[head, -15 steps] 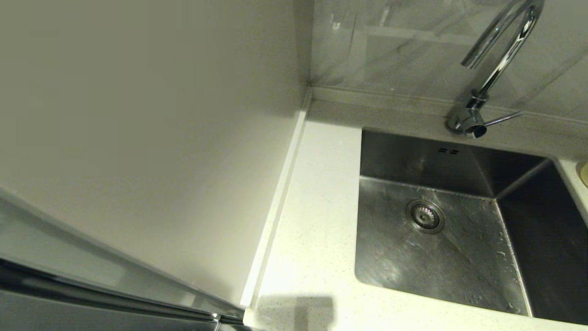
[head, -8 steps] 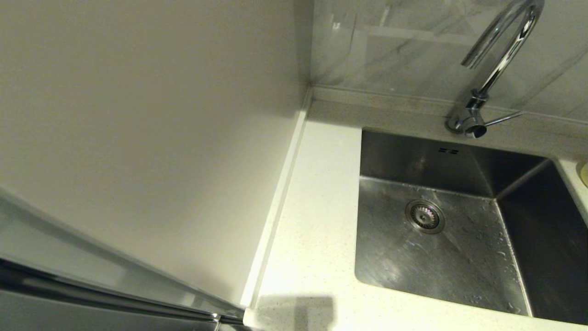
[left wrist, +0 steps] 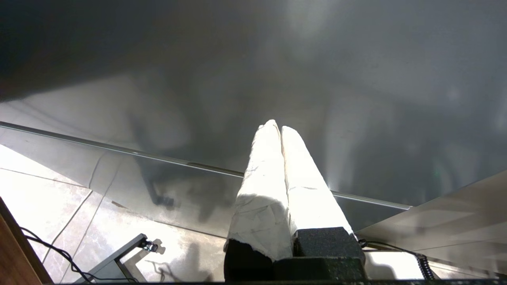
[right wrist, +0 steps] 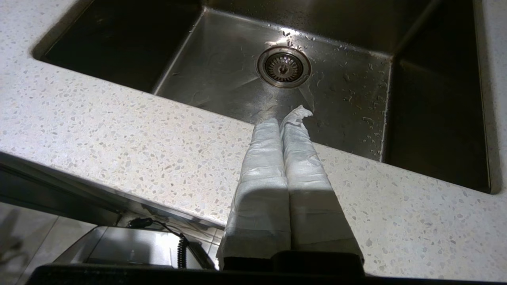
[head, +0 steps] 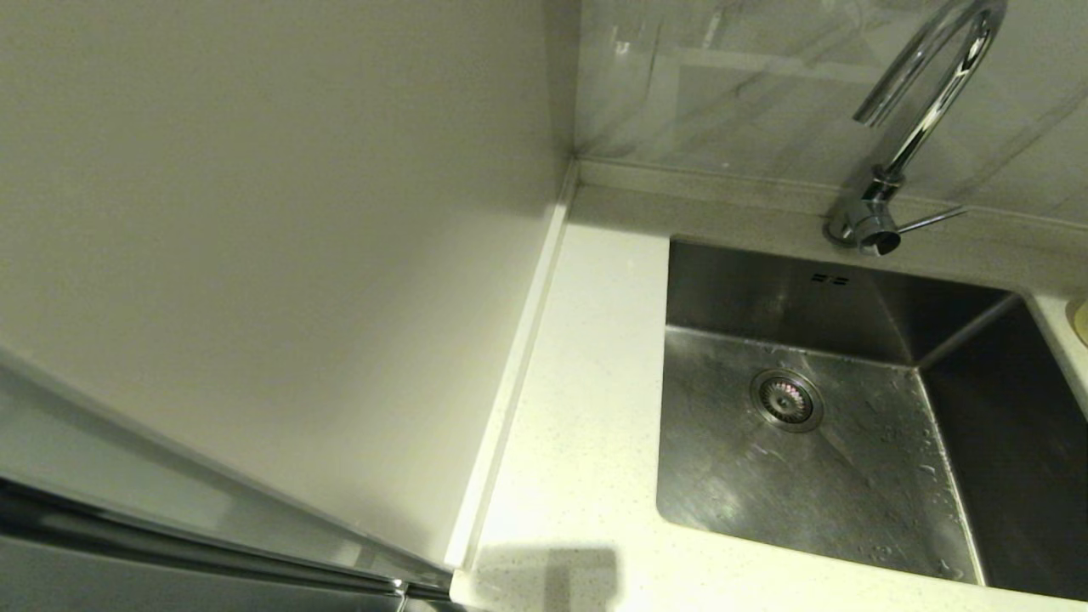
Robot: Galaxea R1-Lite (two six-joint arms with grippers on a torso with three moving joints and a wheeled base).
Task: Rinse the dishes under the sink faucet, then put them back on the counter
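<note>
The steel sink (head: pixel 858 484) has nothing in it, only water drops around its drain strainer (head: pixel 786 399). No water runs from the chrome faucet (head: pixel 928 106), which stands behind the sink with its side lever (head: pixel 932 219). A pale yellow sliver (head: pixel 1081 320) on the counter (head: pixel 578 408) at the far right may be one of the dishes; the rest are out of view. My right gripper (right wrist: pixel 283 120) is shut and empty, above the counter's front strip (right wrist: pixel 119 134), pointing at the sink (right wrist: pixel 222 75). My left gripper (left wrist: pixel 276 126) is shut and empty, down low facing a grey glossy panel.
A plain cream wall panel (head: pixel 272 255) fills the left side and meets the counter at a low raised strip (head: pixel 518 365). Marbled tiles (head: pixel 748 93) back the faucet. Below the counter are floor tiles, a coiled cable (right wrist: pixel 182 253) and a metal frame (left wrist: pixel 126 253).
</note>
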